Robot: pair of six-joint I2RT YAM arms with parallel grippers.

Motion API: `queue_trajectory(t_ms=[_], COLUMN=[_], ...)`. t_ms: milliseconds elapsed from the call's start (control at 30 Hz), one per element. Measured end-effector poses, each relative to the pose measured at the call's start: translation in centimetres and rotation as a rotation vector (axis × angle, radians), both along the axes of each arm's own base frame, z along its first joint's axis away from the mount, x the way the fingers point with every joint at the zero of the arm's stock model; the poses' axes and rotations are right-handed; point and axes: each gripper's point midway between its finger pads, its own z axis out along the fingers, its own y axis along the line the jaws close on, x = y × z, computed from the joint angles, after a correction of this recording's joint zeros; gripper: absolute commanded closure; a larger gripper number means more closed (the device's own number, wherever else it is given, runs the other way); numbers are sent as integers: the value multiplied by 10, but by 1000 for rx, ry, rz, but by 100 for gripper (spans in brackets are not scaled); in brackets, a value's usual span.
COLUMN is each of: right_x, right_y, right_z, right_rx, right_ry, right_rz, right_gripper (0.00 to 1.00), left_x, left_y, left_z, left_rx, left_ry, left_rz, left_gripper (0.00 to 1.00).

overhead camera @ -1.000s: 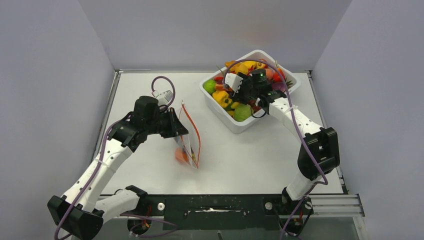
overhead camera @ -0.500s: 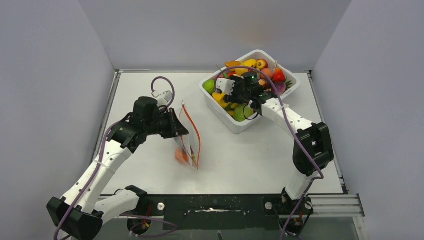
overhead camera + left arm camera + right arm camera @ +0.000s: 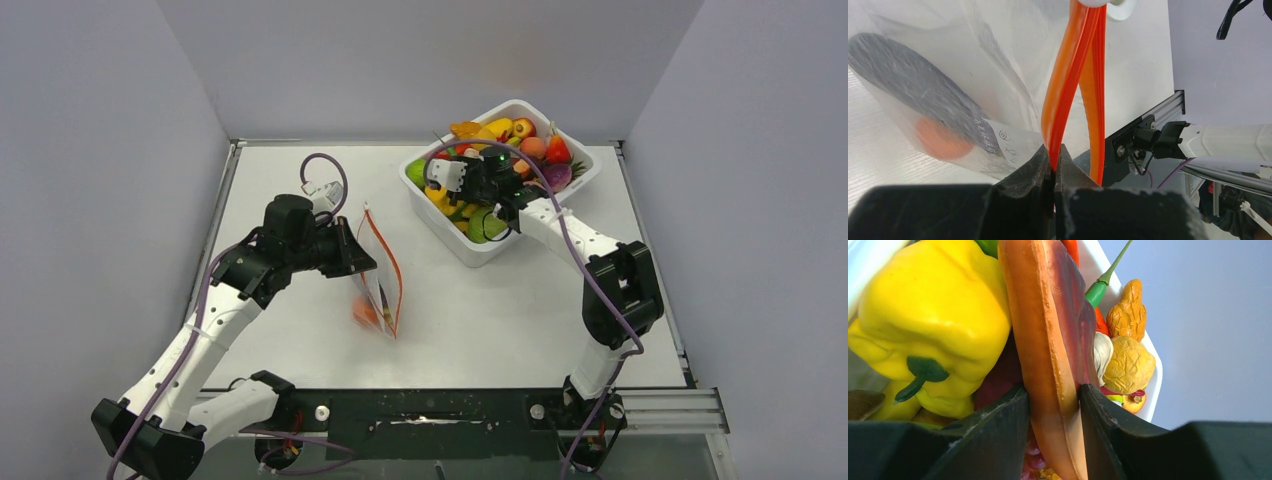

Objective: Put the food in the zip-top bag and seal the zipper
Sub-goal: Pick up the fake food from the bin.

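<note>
The clear zip-top bag (image 3: 378,280) stands upright at the table's left-centre, mouth open, with an orange ball (image 3: 364,312) inside. My left gripper (image 3: 354,256) is shut on one side of the red-orange zipper strip (image 3: 388,255). In the left wrist view the fingertips (image 3: 1054,156) pinch the strip (image 3: 1068,85), and the ball (image 3: 943,140) shows through the film. My right gripper (image 3: 470,188) is down in the white tub (image 3: 470,252). In the right wrist view it (image 3: 1053,405) is closing on the long orange-red sausage shape (image 3: 1053,335), beside the yellow pepper (image 3: 933,315).
The tub holds several other toy foods: green, red, orange and purple pieces (image 3: 535,150). Its white rim (image 3: 1154,390) lies just behind the sausage. Grey walls close in the table on three sides. The black base rail (image 3: 1148,140) runs along the near edge.
My right gripper has shifted only slightly inside the tub, and its jaws have been closing. The left arm and the bag have stayed put.
</note>
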Motion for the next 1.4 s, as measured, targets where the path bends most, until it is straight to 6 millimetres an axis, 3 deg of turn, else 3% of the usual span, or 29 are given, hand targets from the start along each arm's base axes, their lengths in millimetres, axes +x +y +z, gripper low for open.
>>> queue_trajectory(t_ms=[233, 500, 700, 1067, 1400], right_x=[-1, -5, -14, -41, -84], right_y=[2, 2, 6, 8, 9], right_z=[-2, 3, 18, 72, 138], right_rx=[-2, 3, 17, 139, 484], right_ry=[-29, -45, -71, -136, -129], right_rz=[10, 11, 21, 6, -72], right_gripper=[78, 83, 88, 90, 91], left_x=[0, 0, -2, 1, 9], left_y=[0, 0, 2, 2, 2], left_z=[-1, -3, -6, -5, 0], left_rx=[-1, 0, -2, -9, -12], left_ry=[1, 4, 5, -1, -35], left_rz=[1, 3, 10, 28, 47], left_gripper=[100, 100, 100, 100, 100])
